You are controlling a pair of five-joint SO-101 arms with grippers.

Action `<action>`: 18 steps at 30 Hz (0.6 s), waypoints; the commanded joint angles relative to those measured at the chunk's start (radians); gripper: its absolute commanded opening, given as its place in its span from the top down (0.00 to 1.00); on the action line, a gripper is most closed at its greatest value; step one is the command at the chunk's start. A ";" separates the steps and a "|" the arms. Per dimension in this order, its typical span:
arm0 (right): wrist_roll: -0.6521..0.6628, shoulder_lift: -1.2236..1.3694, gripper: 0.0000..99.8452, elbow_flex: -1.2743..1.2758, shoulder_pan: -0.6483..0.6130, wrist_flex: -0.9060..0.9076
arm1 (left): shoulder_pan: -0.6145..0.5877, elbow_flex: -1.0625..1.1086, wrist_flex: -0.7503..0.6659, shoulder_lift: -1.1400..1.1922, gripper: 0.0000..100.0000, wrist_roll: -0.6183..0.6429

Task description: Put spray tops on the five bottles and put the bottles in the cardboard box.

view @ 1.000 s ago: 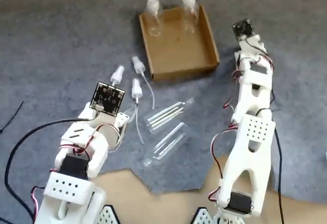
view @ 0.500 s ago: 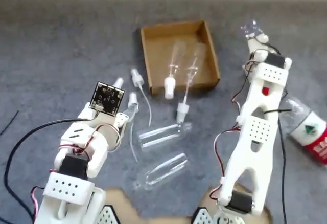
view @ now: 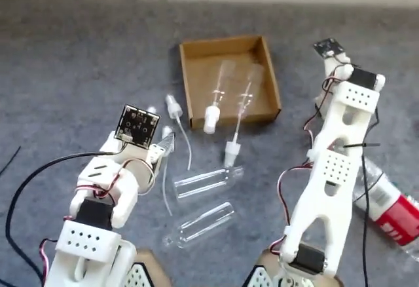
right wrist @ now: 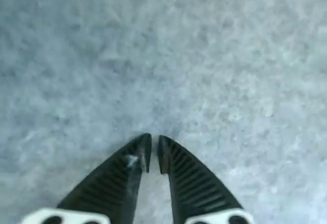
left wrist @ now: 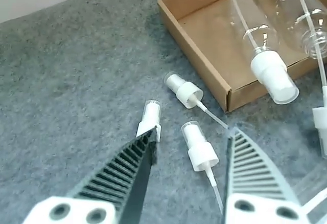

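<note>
Grey carpet (view: 78,57) covers the table. Left gripper (left wrist: 192,133) is spread wide and grips nothing. One loose spray top (left wrist: 200,150) lies between its fingers, and two other tops (left wrist: 149,116) lie close by. Right gripper (right wrist: 155,138) is almost closed and empty over bare carpet. Two bottles (view: 219,87) lie in the cardboard box (view: 222,40); whether the second one's top is seated is hard to tell. Two uncapped bottles (view: 203,182) lie on the carpet
</note>
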 commanded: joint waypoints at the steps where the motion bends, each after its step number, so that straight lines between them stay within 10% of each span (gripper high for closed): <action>1: -0.049 -0.107 1.00 -0.094 0.051 0.039 | -0.010 -0.016 -0.025 -0.001 0.80 -0.003; 8: -0.092 -0.257 1.00 -0.031 0.097 0.042 | -0.010 -0.016 -0.023 -0.001 0.80 -0.003; 18: -0.094 -0.860 1.00 0.714 0.058 0.039 | -0.010 -0.018 -0.021 -0.001 0.80 -0.002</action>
